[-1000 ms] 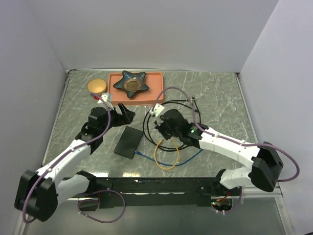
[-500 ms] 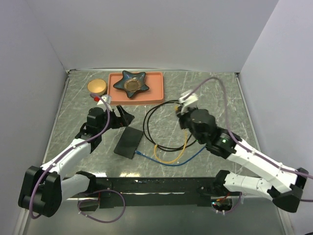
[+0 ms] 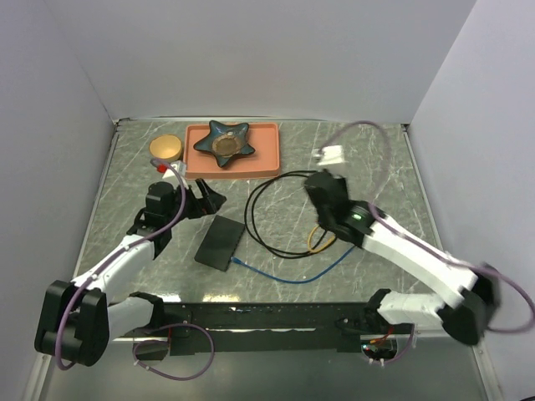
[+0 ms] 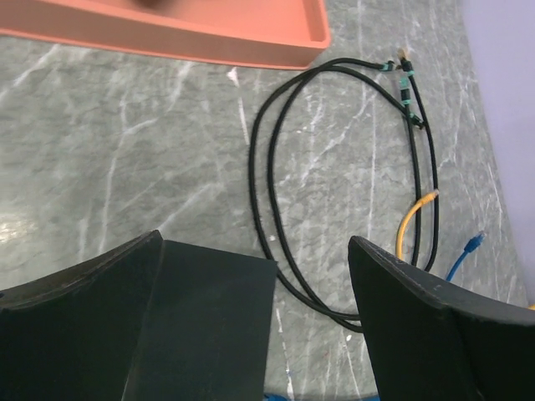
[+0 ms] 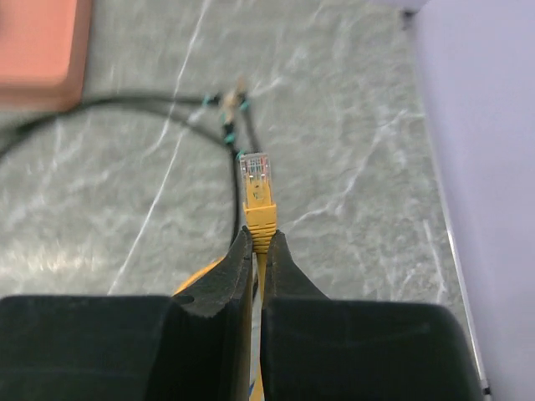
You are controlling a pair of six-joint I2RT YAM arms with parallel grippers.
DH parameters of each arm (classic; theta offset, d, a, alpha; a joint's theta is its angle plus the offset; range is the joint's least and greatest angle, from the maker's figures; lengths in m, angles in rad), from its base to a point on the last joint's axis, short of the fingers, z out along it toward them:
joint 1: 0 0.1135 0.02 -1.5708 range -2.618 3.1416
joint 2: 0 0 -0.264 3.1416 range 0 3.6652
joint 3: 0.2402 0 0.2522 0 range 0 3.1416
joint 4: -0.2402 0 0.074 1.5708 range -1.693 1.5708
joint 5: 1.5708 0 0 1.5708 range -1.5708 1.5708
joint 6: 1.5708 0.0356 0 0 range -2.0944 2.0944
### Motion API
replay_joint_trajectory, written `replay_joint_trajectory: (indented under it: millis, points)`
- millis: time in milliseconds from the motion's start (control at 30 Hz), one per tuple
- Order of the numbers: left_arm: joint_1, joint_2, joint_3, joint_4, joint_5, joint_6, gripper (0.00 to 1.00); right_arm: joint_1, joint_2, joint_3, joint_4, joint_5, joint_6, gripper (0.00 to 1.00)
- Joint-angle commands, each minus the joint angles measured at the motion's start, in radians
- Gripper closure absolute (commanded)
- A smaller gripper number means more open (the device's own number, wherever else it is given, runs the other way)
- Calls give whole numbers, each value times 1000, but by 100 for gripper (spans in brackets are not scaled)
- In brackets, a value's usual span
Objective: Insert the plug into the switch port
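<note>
The switch port (image 3: 220, 242) lies left of cables (image 4: 415, 123), before the tray (image 3: 266, 150).

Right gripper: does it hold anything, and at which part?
Yes. The right gripper is shut on the yellow cable, pinching it just behind its clear plug, which sticks out in front.

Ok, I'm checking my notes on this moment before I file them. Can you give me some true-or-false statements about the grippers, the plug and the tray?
1. The right gripper is shut on the yellow plug. True.
2. The left gripper grips the switch port. False: its jaws stand wide open over the box and hold nothing.
3. The yellow plug sits in the switch port. False: it is held well off to the box's right, apart from it.
4. A star-shaped dish lies in the orange tray. True.
</note>
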Motion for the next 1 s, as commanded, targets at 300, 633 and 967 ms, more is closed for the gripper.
replay_joint_trajectory:
  millis: [300,633,967]
  points:
    - [135,110,-83,74,151,-1,2,251,463,30,125,-418,-213,100]
    - [148,165,-98,149,219,1,4,271,286,-51,251,-678,-274,100]
    - [148,207,-103,186,247,-7,5,326,250,-35,267,-1073,-291,100]
